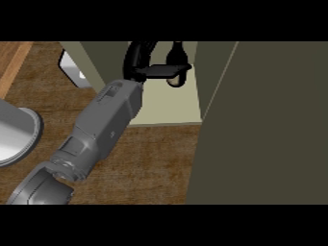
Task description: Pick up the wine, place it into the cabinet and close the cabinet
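My left hand reaches from the lower left into the open cabinet, whose pale shelf shows beneath it. The black fingers curl round a dark wine bottle, which stands inside the cabinet just right of the hand. Much of the bottle is hidden by the fingers, and a tan patch shows at its lower end. The grey forearm crosses the wooden counter. My right hand does not show.
The cabinet's open door is a large dark olive panel filling the right side. A big grey cylinder sits at the left edge. A white object lies left of the cabinet's wall.
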Motion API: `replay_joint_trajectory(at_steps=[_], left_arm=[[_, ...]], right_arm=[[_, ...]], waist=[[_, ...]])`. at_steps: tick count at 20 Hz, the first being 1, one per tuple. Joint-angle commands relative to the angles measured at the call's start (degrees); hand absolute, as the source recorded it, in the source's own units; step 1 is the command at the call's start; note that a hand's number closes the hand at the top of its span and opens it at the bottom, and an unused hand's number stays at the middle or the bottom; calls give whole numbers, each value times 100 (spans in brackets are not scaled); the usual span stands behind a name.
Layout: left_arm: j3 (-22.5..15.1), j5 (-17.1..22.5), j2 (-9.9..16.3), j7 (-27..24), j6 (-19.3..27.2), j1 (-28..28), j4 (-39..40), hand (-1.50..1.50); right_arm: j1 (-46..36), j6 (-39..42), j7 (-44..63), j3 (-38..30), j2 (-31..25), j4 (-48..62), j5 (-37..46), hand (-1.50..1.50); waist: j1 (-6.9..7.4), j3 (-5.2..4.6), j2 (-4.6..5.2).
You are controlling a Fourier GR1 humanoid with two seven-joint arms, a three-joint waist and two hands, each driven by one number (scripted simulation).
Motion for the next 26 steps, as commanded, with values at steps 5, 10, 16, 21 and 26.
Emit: replay_joint_trajectory(at_steps=[5,10,16,21,26], left_arm=[[-454,348,-30,176,-415,734,-872,-150],[-932,724,-30,303,-434,1370,-1711,-150],[-1240,638,-26,482,-527,2409,-2854,-150],[-1765,671,-8,764,-29,3364,-3933,-150],[-2092,567,160,1138,247,4124,-5202,-150]], right_arm=[[253,-203,649,58,-22,-1150,-57,-150],[497,-91,450,64,-149,-1208,-151,-150],[418,-276,629,24,-74,-1336,-82,-150],[631,-262,641,4,-220,-1499,-72,-150],[467,-175,730,-368,-350,-1497,-290,-150]], waist=[[102,-4,-40],[70,0,-87],[314,-5,-104],[300,-4,-118],[278,1,-69]])
